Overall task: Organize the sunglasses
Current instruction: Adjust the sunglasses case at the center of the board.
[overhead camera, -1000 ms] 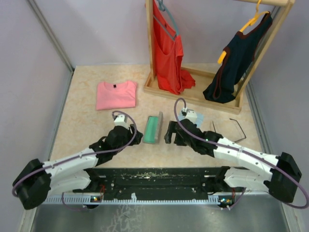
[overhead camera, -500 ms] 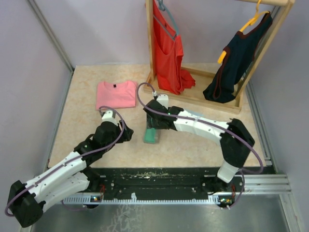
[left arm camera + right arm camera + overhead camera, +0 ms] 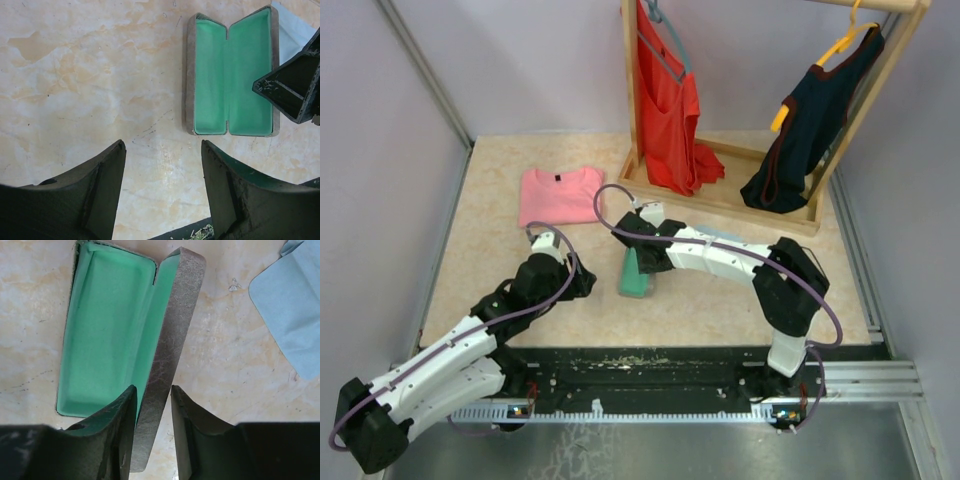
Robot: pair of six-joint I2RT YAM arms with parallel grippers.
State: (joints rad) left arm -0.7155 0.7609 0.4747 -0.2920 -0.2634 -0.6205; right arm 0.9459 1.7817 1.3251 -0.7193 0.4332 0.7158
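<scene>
A: R jaws?
B: Right gripper (image 3: 152, 392) nearly closed, pinching the case (image 3: 105, 330) lid edge. Left gripper (image 3: 162, 147) wide, empty, near the case.
A: Sunglasses?
B: Mostly hidden behind the right arm. Case lining's bare, so prob. packing's all left.

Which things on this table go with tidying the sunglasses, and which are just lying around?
Part of the job: open glasses case, right pincer closed on its lid; blue cleaning cloth. The sunglasses themselves are mostly hidden behind the right arm.
Just lying about: folded pink shirt; red top and dark top hanging on the wooden rack.
</scene>
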